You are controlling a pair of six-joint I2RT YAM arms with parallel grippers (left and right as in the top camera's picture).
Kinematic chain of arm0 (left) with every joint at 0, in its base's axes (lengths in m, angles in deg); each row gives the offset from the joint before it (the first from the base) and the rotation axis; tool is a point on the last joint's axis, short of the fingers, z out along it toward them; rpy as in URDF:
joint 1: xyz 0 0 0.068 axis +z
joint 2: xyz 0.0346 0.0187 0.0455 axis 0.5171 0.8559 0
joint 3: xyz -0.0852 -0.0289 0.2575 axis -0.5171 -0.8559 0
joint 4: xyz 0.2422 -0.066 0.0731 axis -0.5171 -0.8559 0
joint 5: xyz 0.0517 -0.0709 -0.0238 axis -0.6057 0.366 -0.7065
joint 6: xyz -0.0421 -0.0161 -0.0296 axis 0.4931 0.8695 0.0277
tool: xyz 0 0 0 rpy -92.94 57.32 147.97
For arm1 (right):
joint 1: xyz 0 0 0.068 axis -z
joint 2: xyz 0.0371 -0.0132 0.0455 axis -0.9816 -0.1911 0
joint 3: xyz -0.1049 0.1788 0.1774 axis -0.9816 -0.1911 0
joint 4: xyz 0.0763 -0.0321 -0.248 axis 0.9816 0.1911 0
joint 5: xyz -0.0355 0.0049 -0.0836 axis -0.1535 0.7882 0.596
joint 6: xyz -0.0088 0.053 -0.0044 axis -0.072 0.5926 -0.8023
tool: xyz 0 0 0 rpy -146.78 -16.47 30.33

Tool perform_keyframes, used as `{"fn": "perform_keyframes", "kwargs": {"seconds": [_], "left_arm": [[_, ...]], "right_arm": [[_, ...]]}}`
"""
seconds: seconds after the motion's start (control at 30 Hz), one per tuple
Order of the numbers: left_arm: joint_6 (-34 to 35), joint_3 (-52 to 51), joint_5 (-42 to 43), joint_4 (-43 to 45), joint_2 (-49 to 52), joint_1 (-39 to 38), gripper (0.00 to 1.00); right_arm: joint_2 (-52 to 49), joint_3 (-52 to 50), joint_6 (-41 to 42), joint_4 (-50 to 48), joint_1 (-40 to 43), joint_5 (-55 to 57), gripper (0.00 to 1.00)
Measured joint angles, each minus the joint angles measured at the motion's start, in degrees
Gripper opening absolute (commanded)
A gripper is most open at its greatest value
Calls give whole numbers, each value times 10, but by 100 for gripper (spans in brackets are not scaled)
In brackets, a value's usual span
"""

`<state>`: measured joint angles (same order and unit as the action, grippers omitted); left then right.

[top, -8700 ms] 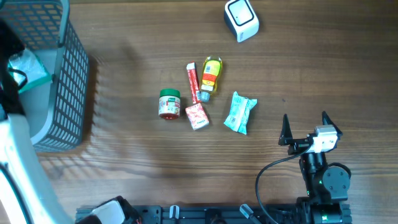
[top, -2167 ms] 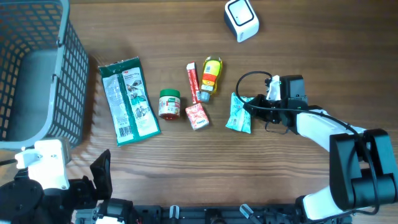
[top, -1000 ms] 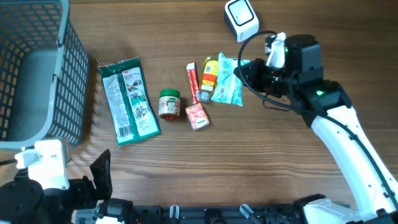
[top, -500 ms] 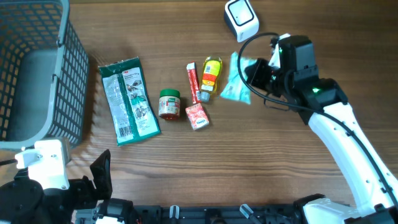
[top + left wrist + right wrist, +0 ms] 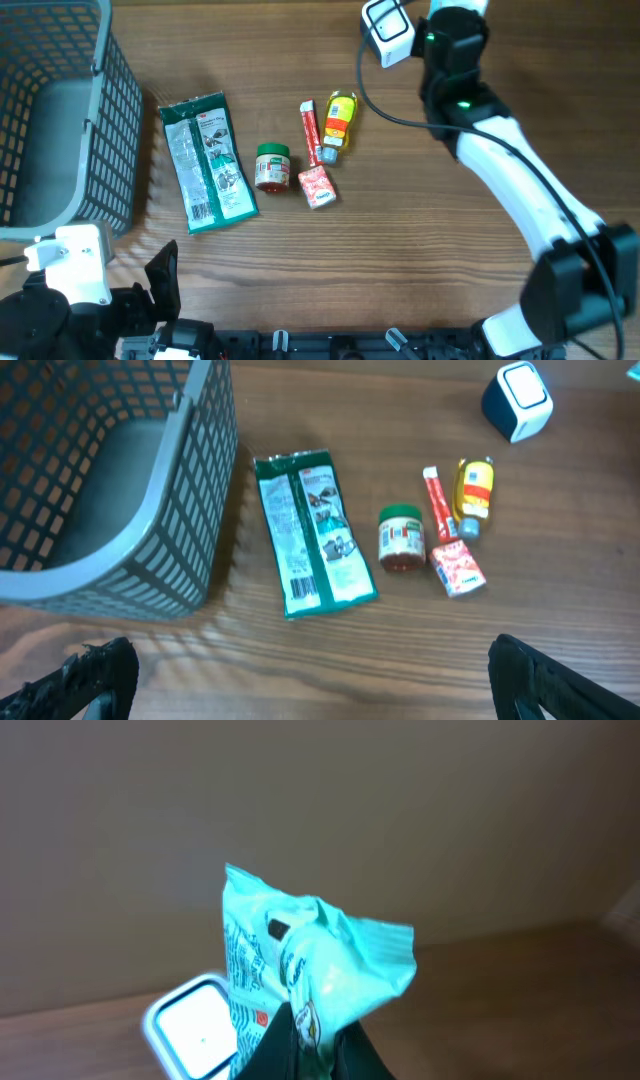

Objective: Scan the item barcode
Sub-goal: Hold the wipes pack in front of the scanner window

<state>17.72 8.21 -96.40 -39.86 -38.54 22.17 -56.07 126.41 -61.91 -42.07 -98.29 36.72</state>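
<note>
1. Right arm [image 5: 500,150]: stretched to the table's far edge; right gripper [image 5: 302,1038] clamped on teal packet [image 5: 300,960], upright near scanner [image 5: 190,1038].
2. Left gripper [image 5: 312,652]: raised, jaws wide apart.
3. Packet print: blurred, seemingly unreadable.

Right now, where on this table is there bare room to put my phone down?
Bare wood: the wide strip on the robot's side of the green packet and red sachet, and the far strip between basket and scanner. Crowded: mid-table, where jar, red stick and yellow bottle cluster, and beside the scanner, where the right arm hangs.
</note>
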Motion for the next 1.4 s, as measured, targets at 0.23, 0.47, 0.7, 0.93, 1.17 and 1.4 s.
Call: {"fn": "perform_keyframes", "kwargs": {"seconds": [0.23, 0.47, 0.7, 0.93, 1.17, 1.4], "left_arm": [[-2, 0, 0, 1, 0, 0, 100], [-2, 0, 0, 1, 0, 0, 100], [-2, 0, 0, 1, 0, 0, 100], [-2, 0, 0, 1, 0, 0, 100], [-2, 0, 0, 1, 0, 0, 100], [-2, 0, 0, 1, 0, 0, 100]], "right_arm": [[-171, 2, -358, -431, -47, 117, 5], [-289, 2, -545, -562, -48, 120, 5], [-344, 37, -581, -568, -48, 77, 5], [-409, 138, -597, -570, -48, 43, 5], [-463, 189, -597, -546, -26, 17, 4], [-468, 189, -569, -531, -15, -25, 5]]}}
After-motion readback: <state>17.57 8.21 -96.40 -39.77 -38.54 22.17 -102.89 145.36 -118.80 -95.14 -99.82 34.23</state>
